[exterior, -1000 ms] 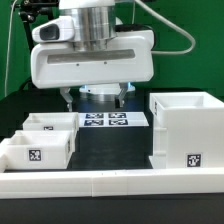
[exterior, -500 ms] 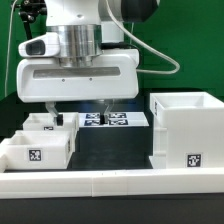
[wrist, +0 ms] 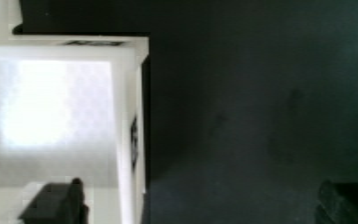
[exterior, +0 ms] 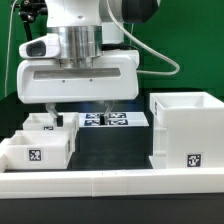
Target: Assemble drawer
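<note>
Arm pose: You have the arm (exterior: 78, 40) coming straight down from above, with the wrist vertical. The broad white hand body sits level over the exterior view's left half of the table (exterior: 115, 150).

End effector: The end effector (exterior: 80, 114) is spread wide and points down, with nothing held between its fingers (exterior: 51, 112). In the wrist view the end effector (wrist: 202, 205) shows only as two dark tips far apart, with a white box's side wall and bare dark table (wrist: 247, 110) between them.

Finger placement: One finger hangs over the rear drawer box (exterior: 42, 124), inside its side wall; you cannot tell whether it touches. The other hangs over the near edge of the marker board (exterior: 112, 120).

Drawer parts, left: The rear drawer box and the front drawer box (exterior: 35, 152) sit close together at the exterior view's left. Both are open on top, and the front one shows a tag on its face.

Drawer parts, right: The drawer case (exterior: 188, 132) stands upright at the exterior view's right, well apart from the end effector, with a tag low on its front.

Wrist view: A white box (wrist: 60, 100) fills one side, with its edge running through the open gap. You cannot tell from this view alone which box it is.

Foreground: A white rail (exterior: 110, 186) runs across the front of the table.
</note>
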